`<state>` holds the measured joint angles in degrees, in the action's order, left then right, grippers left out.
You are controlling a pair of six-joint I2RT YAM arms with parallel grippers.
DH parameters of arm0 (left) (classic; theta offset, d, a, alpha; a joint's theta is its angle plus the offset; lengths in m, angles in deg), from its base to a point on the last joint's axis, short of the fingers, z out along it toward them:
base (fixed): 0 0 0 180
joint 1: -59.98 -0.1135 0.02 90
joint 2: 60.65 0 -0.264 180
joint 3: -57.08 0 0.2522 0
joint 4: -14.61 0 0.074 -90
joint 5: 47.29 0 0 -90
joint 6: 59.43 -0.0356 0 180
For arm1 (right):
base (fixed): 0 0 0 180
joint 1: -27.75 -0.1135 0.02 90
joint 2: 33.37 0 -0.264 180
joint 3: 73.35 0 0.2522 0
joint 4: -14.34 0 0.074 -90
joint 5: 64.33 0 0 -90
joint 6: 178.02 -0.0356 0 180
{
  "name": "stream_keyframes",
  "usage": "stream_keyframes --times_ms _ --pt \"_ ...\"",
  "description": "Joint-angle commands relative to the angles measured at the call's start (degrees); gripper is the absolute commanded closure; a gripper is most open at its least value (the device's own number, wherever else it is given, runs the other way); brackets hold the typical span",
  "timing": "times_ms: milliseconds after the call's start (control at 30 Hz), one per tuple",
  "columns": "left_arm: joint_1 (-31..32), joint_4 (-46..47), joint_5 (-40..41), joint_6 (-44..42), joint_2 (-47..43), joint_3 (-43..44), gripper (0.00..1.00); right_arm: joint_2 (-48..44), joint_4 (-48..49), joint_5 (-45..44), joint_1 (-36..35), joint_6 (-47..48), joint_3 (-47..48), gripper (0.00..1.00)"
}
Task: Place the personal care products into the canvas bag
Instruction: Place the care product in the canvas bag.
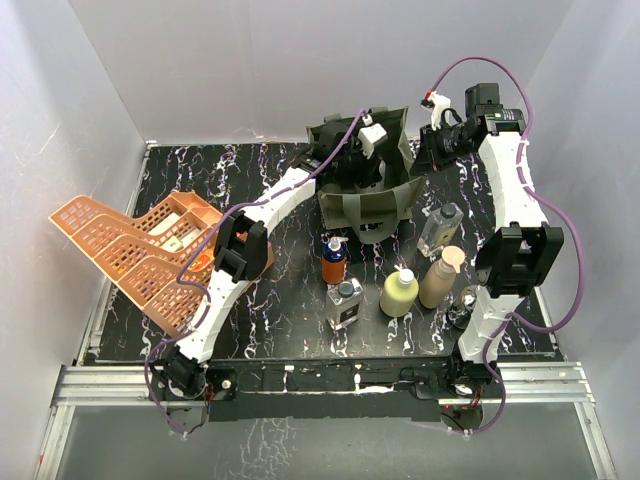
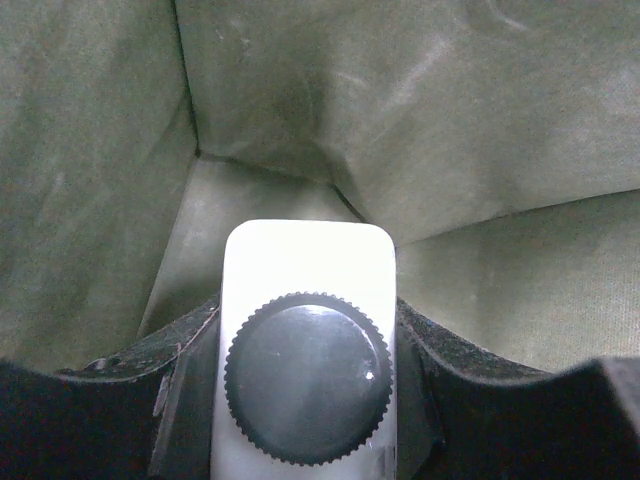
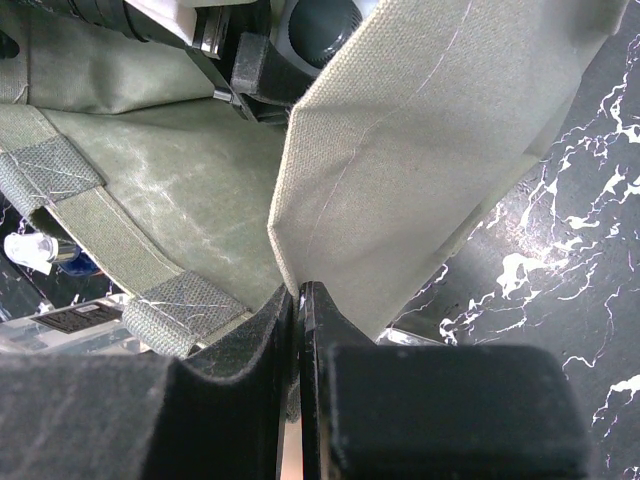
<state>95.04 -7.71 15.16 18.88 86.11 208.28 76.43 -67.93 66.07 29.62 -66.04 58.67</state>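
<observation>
The olive canvas bag (image 1: 375,210) stands open at the back of the table. My left gripper (image 2: 308,340) is down inside it, shut on a white bottle (image 2: 308,260) with a dark ribbed cap; green fabric walls (image 2: 450,120) surround it. At the bag's right side my right gripper (image 3: 300,292) is shut on the bag's rim (image 3: 420,130). In front of the bag stand an orange bottle with a blue top (image 1: 333,262), a square clear bottle (image 1: 345,303), a yellow-green pump bottle (image 1: 399,292), a tan bottle (image 1: 440,277) and a clear bottle with a black cap (image 1: 440,230).
An orange lattice basket (image 1: 140,250) lies tilted at the left, beside the left arm. The right arm's base and elbow (image 1: 515,260) stand close to the tan and clear bottles. White walls close in the table on three sides.
</observation>
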Motion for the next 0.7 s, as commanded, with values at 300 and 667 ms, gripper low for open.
stream_keyframes --times_ms 300,667 --pt "0.88 2.58 -2.77 0.93 -5.21 -0.69 0.33 -1.69 2.85 -2.09 -0.02 0.21 -1.10 0.91" --pt "0.97 2.58 -1.87 0.18 -6.60 -0.78 0.13 -1.86 2.80 -2.33 -0.02 0.50 -1.10 0.91"
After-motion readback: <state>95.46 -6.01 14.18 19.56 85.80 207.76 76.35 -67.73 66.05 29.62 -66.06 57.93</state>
